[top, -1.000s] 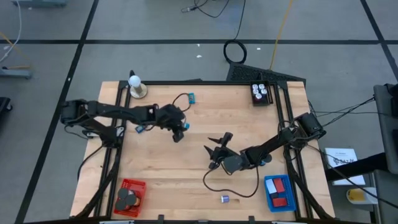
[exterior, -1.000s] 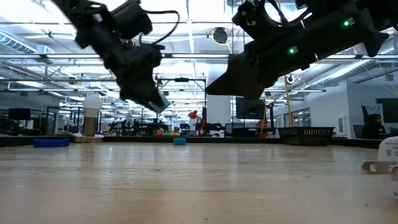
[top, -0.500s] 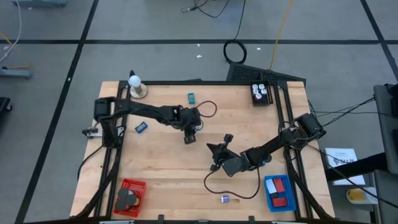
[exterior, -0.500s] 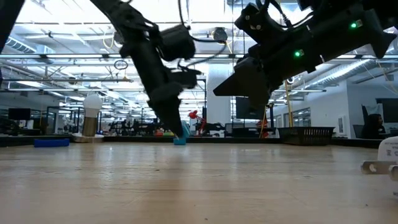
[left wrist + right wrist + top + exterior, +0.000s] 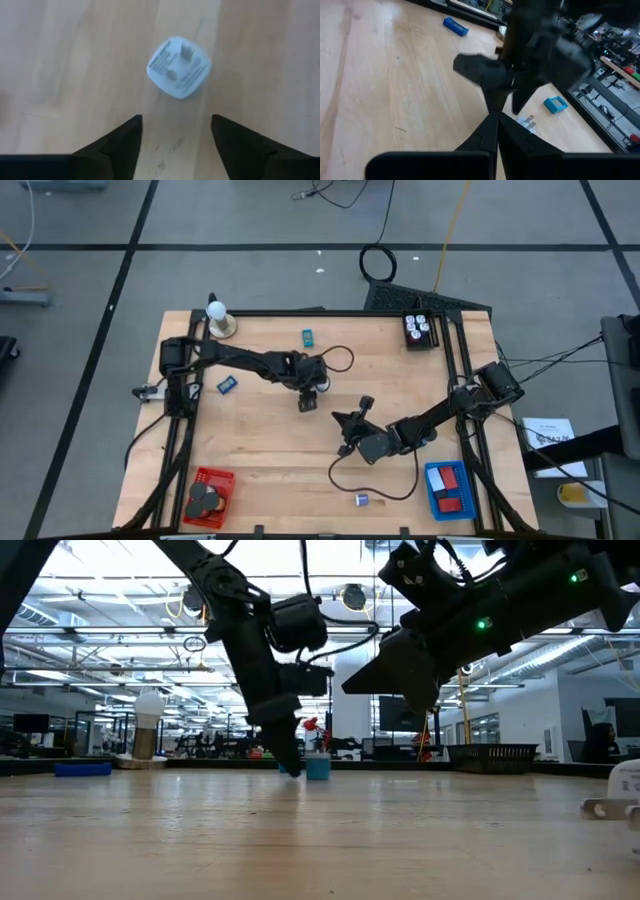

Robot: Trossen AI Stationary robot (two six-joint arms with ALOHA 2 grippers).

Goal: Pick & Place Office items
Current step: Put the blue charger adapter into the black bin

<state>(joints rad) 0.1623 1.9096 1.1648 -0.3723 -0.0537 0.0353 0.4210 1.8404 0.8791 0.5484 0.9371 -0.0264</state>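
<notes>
At the front edge of the table, a red basket holds black discs and a blue basket holds red and blue blocks. Between the baskets lies a tiny purple bit. Past that, the right gripper hangs over the middle with its fingers pressed together, holding nothing. Next, the left gripper points down with its fingers wide apart. A pale blue and white block sits on the wood just beside its tips, not held. Farther back lie a blue block and a teal block
</notes>
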